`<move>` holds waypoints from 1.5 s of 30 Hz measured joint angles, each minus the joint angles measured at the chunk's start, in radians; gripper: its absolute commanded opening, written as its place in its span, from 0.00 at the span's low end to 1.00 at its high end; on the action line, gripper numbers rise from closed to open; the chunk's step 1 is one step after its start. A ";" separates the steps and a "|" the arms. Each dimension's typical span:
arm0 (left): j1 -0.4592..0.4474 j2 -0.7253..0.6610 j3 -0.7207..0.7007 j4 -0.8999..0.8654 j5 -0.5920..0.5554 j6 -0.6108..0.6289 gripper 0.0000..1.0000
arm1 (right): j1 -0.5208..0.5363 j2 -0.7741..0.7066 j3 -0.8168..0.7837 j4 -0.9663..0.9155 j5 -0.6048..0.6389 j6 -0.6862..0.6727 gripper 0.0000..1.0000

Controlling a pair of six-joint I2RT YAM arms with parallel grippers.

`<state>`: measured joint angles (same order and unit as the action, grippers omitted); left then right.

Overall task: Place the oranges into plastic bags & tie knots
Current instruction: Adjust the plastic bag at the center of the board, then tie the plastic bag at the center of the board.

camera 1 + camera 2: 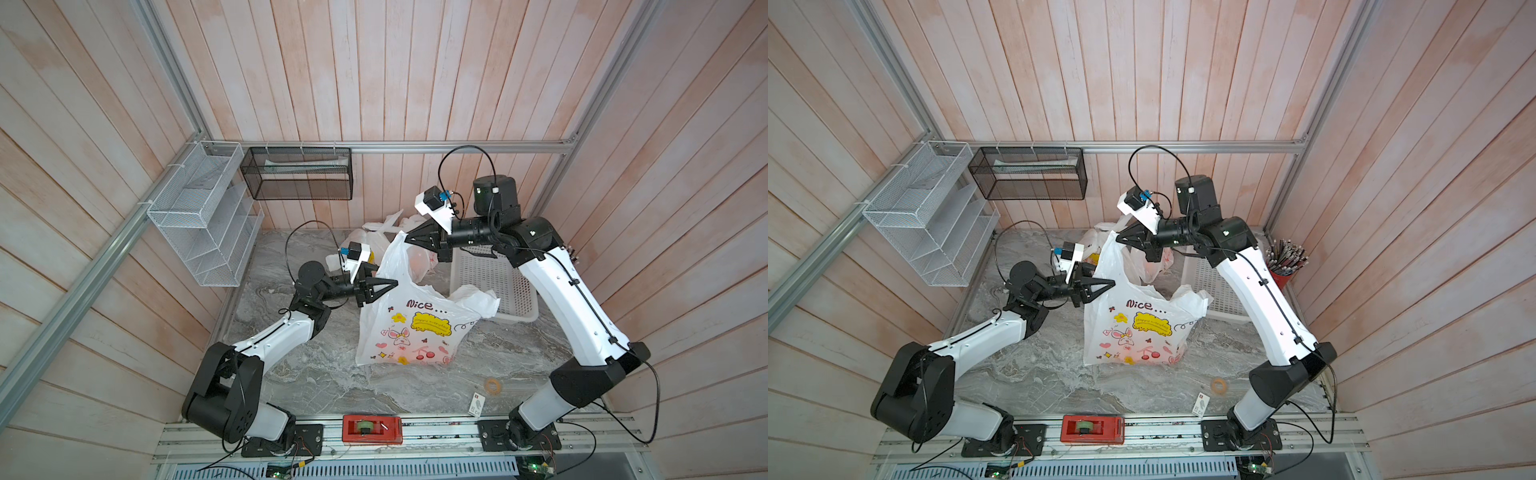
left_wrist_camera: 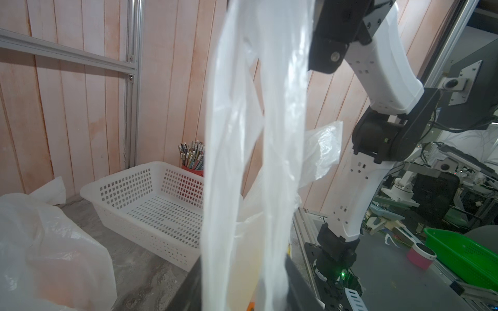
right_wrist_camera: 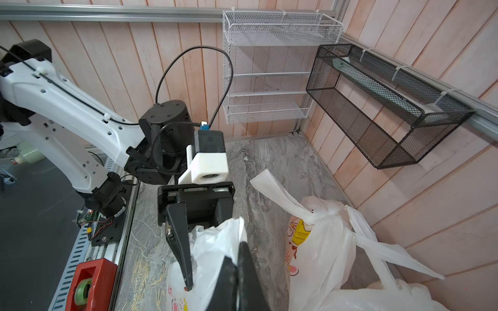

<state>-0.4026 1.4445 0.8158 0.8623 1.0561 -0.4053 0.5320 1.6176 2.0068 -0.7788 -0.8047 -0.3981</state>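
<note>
A printed plastic bag (image 1: 411,332) stands mid-table in both top views, with a faint orange glow of oranges (image 1: 404,360) low inside it. My right gripper (image 1: 408,240) is shut on one of its handle strips (image 1: 397,257) and holds it up; the pinch shows in the right wrist view (image 3: 235,250). My left gripper (image 1: 394,284) is open, and that strip (image 2: 258,134) runs between its parted fingers (image 2: 297,281). Behind stand two other bags (image 1: 419,262) (image 1: 361,243); one (image 3: 320,250) has a knot (image 3: 319,214) with its ends sticking out.
An empty white perforated basket (image 1: 494,286) sits right of the bags, and a red cup of pencils (image 1: 1285,262) stands in the back right corner. A red tape dispenser (image 1: 372,429), a tape ring (image 1: 493,385) and a card (image 1: 476,404) lie near the front edge. White (image 1: 199,216) and black (image 1: 297,172) wire racks hang on the walls.
</note>
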 measured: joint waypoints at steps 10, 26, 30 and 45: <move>0.045 -0.083 -0.074 -0.024 -0.143 0.023 0.02 | -0.195 -0.082 -0.105 0.109 0.050 0.158 0.63; 0.184 -0.116 -0.195 0.046 -0.196 -0.061 0.00 | -0.608 -0.601 -0.920 0.507 -0.047 0.345 0.98; 0.189 -0.119 -0.195 0.051 -0.196 -0.063 0.00 | -0.601 -0.682 -1.098 0.592 -0.148 0.336 0.98; 0.193 -0.144 -0.201 0.050 -0.197 -0.062 0.00 | -0.415 -0.592 -1.199 0.787 -0.188 0.293 0.98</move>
<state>-0.2096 1.3006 0.6144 0.9119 0.8593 -0.4671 0.1173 1.0260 0.8078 0.0078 -0.9928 -0.1047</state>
